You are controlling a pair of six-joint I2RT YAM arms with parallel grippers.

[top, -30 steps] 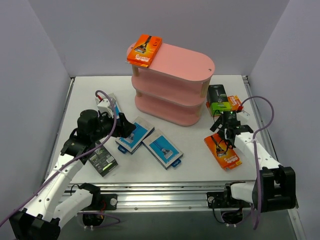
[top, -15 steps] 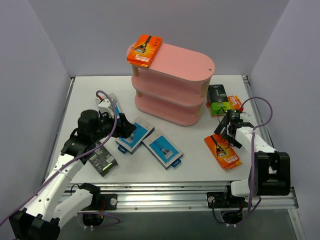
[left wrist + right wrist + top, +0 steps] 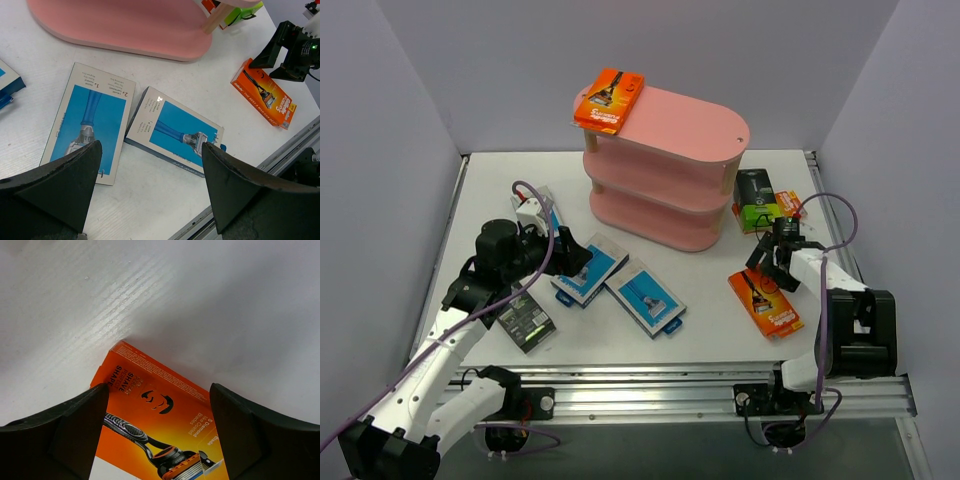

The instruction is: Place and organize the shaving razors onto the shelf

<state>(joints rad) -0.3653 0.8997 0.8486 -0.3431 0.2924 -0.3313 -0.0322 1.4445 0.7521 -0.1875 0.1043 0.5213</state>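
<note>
The pink shelf (image 3: 665,165) stands at mid-table with one orange razor pack (image 3: 608,100) on its top board. My right gripper (image 3: 159,387) is open and low over the far end of another orange pack (image 3: 155,425) that lies flat on the table, one finger at that short end and the other at a long edge. In the top view this gripper (image 3: 772,268) is at the right. My left gripper (image 3: 151,147) hangs open above two blue-and-white packs (image 3: 92,120) (image 3: 175,127), holding nothing.
A black-and-green pack (image 3: 527,322) lies under the left arm, and a third blue pack (image 3: 545,205) lies behind it. Right of the shelf, a black-and-green pack (image 3: 756,198) and an orange one (image 3: 790,205) lie together. The table's front rail (image 3: 650,375) is close.
My right arm has folded in and its gripper has come down over the orange pack's far end, with the jaws narrowing. The left arm has not moved.
</note>
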